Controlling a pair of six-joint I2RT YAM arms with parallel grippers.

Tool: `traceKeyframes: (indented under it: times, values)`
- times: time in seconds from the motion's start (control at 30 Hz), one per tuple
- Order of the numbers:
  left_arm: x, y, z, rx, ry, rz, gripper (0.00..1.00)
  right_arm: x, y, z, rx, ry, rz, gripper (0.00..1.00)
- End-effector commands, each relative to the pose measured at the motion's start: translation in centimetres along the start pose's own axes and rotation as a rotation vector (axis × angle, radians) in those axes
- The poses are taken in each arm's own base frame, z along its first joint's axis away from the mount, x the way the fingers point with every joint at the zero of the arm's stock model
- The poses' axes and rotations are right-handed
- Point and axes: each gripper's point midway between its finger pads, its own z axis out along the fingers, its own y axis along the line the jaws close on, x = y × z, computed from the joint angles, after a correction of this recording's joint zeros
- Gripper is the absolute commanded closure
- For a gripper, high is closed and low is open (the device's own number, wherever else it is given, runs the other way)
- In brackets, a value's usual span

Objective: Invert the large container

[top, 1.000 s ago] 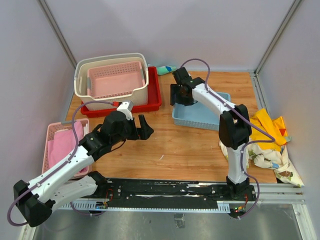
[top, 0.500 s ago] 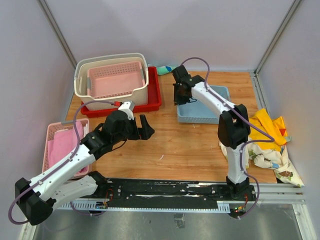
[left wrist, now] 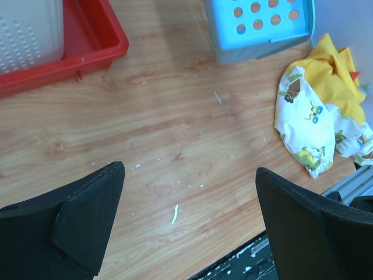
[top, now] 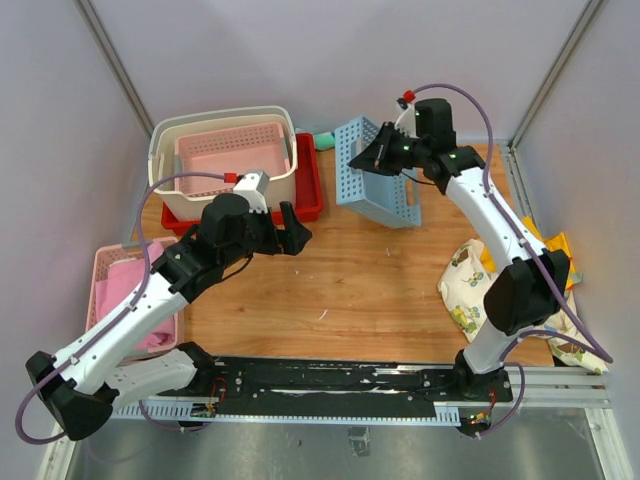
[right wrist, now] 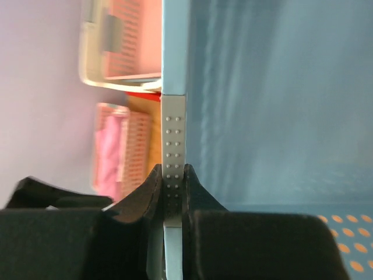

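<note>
A deep cream basket stands at the back left, upright in a red tray (top: 311, 190), with a pink basket (top: 230, 160) nested inside. Its perforated wall (left wrist: 26, 35) shows at the top left of the left wrist view. My left gripper (top: 292, 236) hangs open over bare wood (left wrist: 189, 175), in front of the tray and apart from the container. My right gripper (top: 375, 155) is shut on the rim of the large container, a blue basket (top: 378, 192), which it holds lifted and tipped on edge. Its jaws pinch the dotted rim (right wrist: 173, 175).
A pink basket holding pink cloth (top: 120, 290) lies at the left edge. Patterned cloth (top: 468, 290) and yellow cloth (top: 530, 250) are heaped at the right. A small teal thing (top: 326, 141) lies by the back wall. The blue basket (left wrist: 262, 23) stands right of the tray (left wrist: 87, 52).
My right gripper closed on the blue basket's rim, then lifted and tipped it up toward the back. My left gripper crept slightly toward the red tray, still open.
</note>
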Motion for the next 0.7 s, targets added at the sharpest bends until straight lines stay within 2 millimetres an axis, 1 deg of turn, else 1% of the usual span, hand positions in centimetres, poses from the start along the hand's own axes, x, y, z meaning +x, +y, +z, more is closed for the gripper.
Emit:
traceKeyframes:
  times: [0.0,0.07,0.1,0.13,0.2,0.27,0.3,0.33,0.37,0.43,0.5,0.6,0.63,0.67]
  values:
    - [-2.3,-0.3,-1.1,0.003,-0.060,0.050,0.01,-1.4,4.5,-2.1,-0.408,0.004,0.149,1.00]
    - [-2.5,0.0,-1.2,-0.008,-0.066,0.065,0.01,-1.3,4.8,-2.4,-0.488,0.011,0.181,1.00]
    - [-2.5,0.0,-1.2,-0.010,-0.064,0.070,0.01,-1.0,4.5,-2.2,-0.509,0.024,0.204,1.00]
    - [-2.5,-0.1,-1.1,-0.007,-0.059,0.072,0.01,-1.1,4.7,-2.3,-0.553,0.028,0.224,1.00]
    - [-2.5,-0.5,-1.0,0.012,-0.052,0.071,0.01,-1.6,5.4,-2.9,-0.667,0.020,0.268,1.00]
    - [-2.5,-1.0,-0.8,0.032,-0.049,0.067,0.01,-2.2,5.7,-3.5,-0.762,0.010,0.306,1.00]
    - [-2.4,-1.1,-0.7,0.040,-0.047,0.065,0.01,-2.4,5.5,-3.7,-0.793,0.014,0.336,1.00]
    - [-2.4,-1.2,-0.6,0.046,-0.046,0.064,0.01,-2.6,5.6,-4.2,-0.844,0.000,0.327,1.00]
    - [-2.5,-1.4,-0.6,0.052,-0.046,0.062,0.01,-2.8,5.4,-4.6,-0.880,0.011,0.376,1.00]
    - [-2.4,-1.6,-0.5,0.063,-0.042,0.060,0.01,-2.9,4.5,-5.1,-0.939,0.008,0.426,1.00]
    - [-2.2,-1.8,-0.3,0.075,-0.037,0.059,0.01,-2.9,2.7,-4.9,-0.931,0.017,0.463,1.00]
    - [-2.0,-2.2,0.2,0.093,-0.020,0.058,0.01,-1.8,-0.8,-4.0,-0.843,0.025,0.512,0.99]
    - [-1.8,-2.2,0.3,0.097,-0.012,0.059,0.01,-1.3,-2.3,-3.8,-0.809,0.022,0.536,0.99]
    - [-1.7,-2.3,0.5,0.102,-0.004,0.059,0.01,-1.1,-3.5,-3.9,-0.782,0.009,0.555,0.99]
